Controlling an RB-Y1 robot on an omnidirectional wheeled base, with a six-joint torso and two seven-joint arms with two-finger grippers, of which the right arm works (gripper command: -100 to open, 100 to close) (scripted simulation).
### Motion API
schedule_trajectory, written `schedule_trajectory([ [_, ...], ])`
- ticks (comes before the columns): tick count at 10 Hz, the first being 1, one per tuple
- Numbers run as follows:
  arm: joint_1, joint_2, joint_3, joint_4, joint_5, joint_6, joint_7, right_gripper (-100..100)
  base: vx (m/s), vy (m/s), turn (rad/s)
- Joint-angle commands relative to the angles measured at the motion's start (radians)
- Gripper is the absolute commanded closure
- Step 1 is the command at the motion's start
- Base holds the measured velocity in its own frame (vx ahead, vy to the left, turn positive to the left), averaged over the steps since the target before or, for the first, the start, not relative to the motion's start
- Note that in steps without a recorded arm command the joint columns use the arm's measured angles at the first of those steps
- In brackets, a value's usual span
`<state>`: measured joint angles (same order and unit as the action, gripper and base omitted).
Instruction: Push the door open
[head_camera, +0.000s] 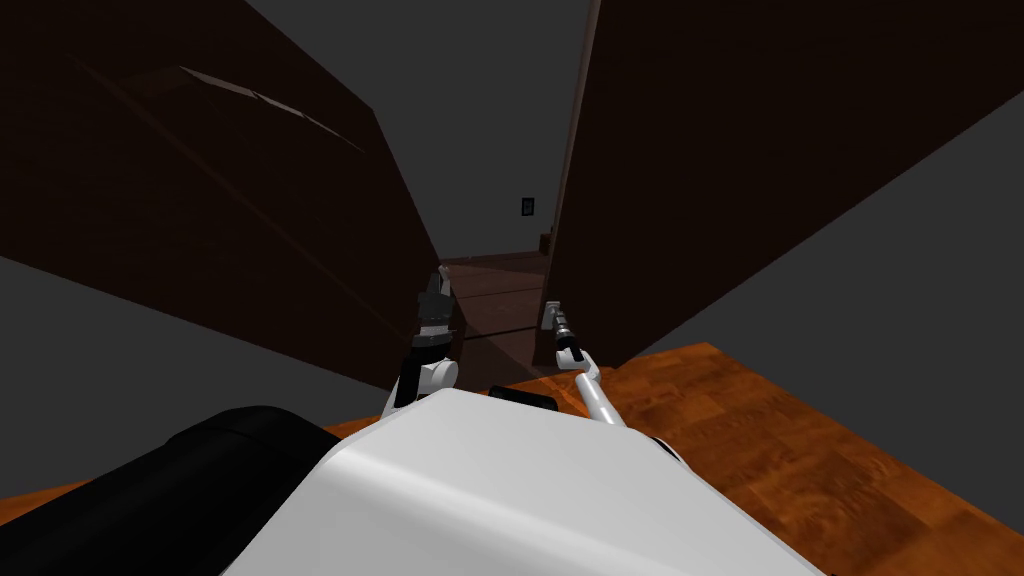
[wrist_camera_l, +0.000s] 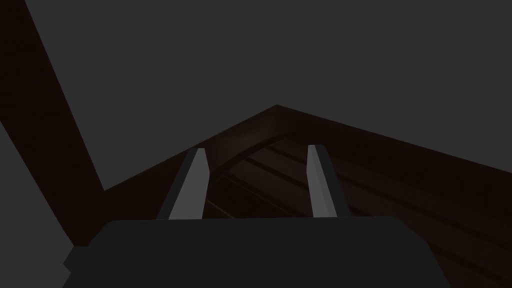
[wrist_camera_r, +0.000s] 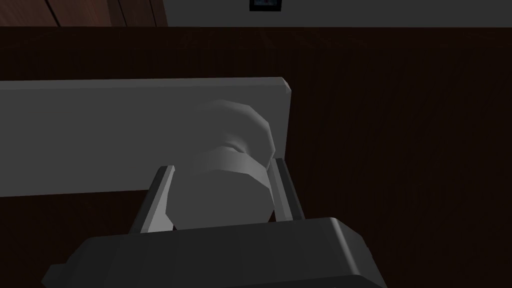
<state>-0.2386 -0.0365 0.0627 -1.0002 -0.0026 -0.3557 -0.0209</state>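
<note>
A dark brown door (head_camera: 720, 150) stands ajar at one o'clock in the head view. The right end effector (wrist_camera_r: 222, 166) is clamped on the door's grey knob (wrist_camera_r: 235, 125), which sits on a grey plate (wrist_camera_r: 100, 135). The left end effector (wrist_camera_l: 257, 148), at nine o'clock of the knob, hangs in the doorway gap, fingers apart, holding nothing. An orange wood floor (head_camera: 800, 440) lies at four o'clock.
</note>
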Motion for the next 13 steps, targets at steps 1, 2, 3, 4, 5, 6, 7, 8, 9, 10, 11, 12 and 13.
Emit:
schedule_trajectory([
  [1, 0.000, 0.000, 0.000, -0.001, 0.000, 0.000, -0.001, 100, -0.010, -0.001, -0.003],
  [2, 0.000, 0.000, 0.000, -0.001, 0.000, 0.000, -0.001, 100, 0.000, 0.000, 0.000],
  [3, 0.001, -0.008, -0.012, 0.003, -0.003, 0.001, 0.003, 100, 0.121, 0.046, -0.026],
  [4, 0.001, -0.010, -0.015, 0.003, -0.003, 0.001, 0.003, 100, 0.162, 0.059, -0.041],
  [5, 0.000, -0.014, -0.023, 0.004, -0.005, 0.001, 0.005, 100, 0.171, 0.056, -0.033],
  [6, 0.000, -0.018, -0.031, 0.005, -0.007, 0.001, 0.007, 100, 0.189, 0.069, -0.011],
  [7, -0.001, -0.023, -0.041, 0.006, -0.009, 0.002, 0.009, 100, 0.173, 0.103, -0.027],
  [8, -0.002, -0.027, -0.052, 0.007, -0.011, 0.002, 0.011, 100, 0.172, 0.102, -0.082],
  [9, -0.003, -0.031, -0.064, 0.008, -0.014, 0.002, 0.014, 100, 0.175, 0.100, -0.079],
  [10, -0.003, -0.035, -0.076, 0.009, -0.016, 0.002, 0.017, 100, 0.163, 0.104, -0.087],
  [11, -0.004, -0.037, -0.082, 0.010, -0.018, 0.002, 0.018, 100, 0.172, 0.097, -0.034],
  [12, -0.005, -0.040, -0.096, 0.011, -0.021, 0.002, 0.021, 100, 0.153, 0.123, -0.051],
  [13, -0.006, -0.043, -0.110, 0.013, -0.024, 0.002, 0.024, 100, 0.146, 0.139, -0.085],
])
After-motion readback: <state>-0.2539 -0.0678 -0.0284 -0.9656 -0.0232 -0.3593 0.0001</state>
